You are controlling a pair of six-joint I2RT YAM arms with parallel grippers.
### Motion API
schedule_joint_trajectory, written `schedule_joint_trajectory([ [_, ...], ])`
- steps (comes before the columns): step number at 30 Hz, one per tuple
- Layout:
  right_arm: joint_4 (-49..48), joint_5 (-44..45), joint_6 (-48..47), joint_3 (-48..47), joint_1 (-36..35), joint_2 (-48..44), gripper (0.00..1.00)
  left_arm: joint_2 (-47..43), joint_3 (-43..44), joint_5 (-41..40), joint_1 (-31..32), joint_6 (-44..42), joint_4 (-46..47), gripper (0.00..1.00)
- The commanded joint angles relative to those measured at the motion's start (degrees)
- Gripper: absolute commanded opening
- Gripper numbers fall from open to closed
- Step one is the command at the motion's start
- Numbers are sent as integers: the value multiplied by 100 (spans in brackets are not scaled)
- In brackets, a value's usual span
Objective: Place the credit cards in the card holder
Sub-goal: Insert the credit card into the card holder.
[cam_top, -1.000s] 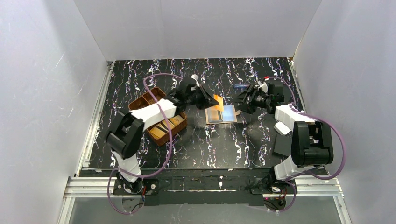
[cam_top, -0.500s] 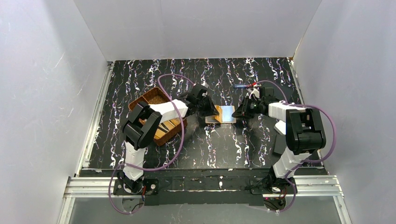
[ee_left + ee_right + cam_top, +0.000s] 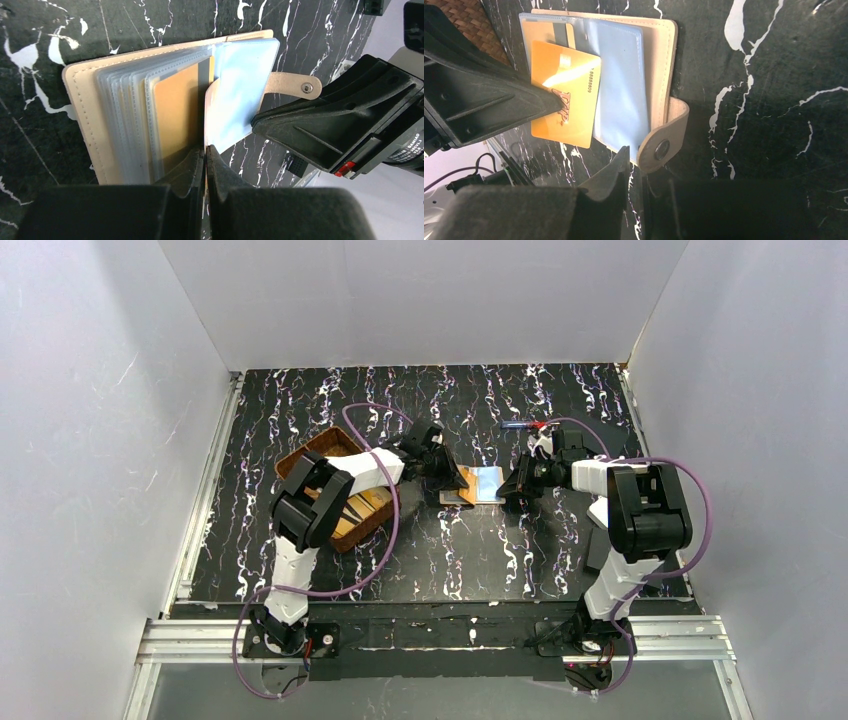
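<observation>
Left jaws clenched a thin, probably stiff and slick card [image 3: 574, 75] by its edge, left of centre; the soft holder [image 3: 659, 65] lay open on the worktop [image 3: 774, 150]. Right jaws were nearly shut.

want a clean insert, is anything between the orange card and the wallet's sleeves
Nothing visible. The orange card, pinched in the left gripper, lies against the clear sleeves of the wallet. The right gripper sits at the snap-tab edge, beside the card's path, not across it.

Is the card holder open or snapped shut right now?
Open: the card holder lies spread, clear sleeves fanned, snap tab unfastened.
</observation>
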State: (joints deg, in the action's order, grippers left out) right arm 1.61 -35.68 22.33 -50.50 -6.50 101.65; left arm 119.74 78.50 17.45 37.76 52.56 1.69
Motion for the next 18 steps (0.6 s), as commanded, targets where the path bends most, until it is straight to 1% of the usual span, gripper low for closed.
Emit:
schedule_joint_trajectory([
  [1, -66, 83, -113, -205, -18, 104, 19, 187, 149, 261, -32, -5, -208, 0],
  [4, -44, 88, -106, -223, -13, 148, 19, 301, 261, 320, -40, -54, -353, 0],
  [12, 43, 118, -147, -256, -17, 180, 18, 466, 360, 259, -47, -374, -330, 0],
  [18, 93, 158, -176, -277, -18, 194, 18, 558, 353, 503, -58, -339, 154, 0],
])
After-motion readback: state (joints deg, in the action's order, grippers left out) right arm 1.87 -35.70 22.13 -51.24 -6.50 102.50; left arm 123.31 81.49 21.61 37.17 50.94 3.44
